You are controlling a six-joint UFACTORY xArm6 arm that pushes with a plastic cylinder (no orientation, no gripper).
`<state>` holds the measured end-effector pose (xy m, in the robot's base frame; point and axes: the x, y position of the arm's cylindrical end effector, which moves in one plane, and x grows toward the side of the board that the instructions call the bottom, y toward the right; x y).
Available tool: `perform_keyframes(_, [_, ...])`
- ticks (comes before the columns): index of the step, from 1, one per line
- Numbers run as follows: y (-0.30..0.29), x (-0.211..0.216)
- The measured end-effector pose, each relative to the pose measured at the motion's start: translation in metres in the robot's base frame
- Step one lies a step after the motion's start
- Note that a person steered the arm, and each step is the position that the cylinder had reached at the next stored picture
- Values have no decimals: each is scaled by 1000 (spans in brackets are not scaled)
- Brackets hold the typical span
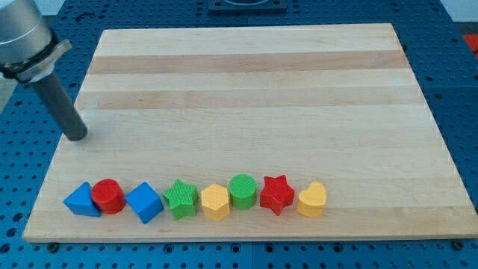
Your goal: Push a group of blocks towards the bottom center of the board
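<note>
- Blocks: eight in a row along the board (246, 67) bottom edge, from blue triangle (81, 201) to yellow heart (312, 200)
- Your tip (77, 137) has no jaws to report; it stands clear beyond the blue triangle
- Risk: an oblique push could scatter the row or send blocks overboard

Eight blocks form a row near the bottom edge of the tabletop (246, 82), running from nine o'clock to three o'clock: the blue triangle (81, 200), red cylinder (109, 196), blue cube (144, 202), green star (181, 198), yellow hexagon (215, 201), green cylinder (243, 190), red star (277, 193) and yellow heart (312, 199). The tip (76, 136) sits apart from the row, at about twelve o'clock from the triangle, by the tabletop's left edge.
</note>
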<state>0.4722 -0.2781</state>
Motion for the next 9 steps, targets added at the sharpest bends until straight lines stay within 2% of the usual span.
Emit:
perform_keyframes(2, [-5, 69])
perform_keyframes(4, [-4, 114])
perform_keyframes(5, [-3, 113])
perform_keyframes(6, [25, 114])
perform_keyframes(9, [136, 114])
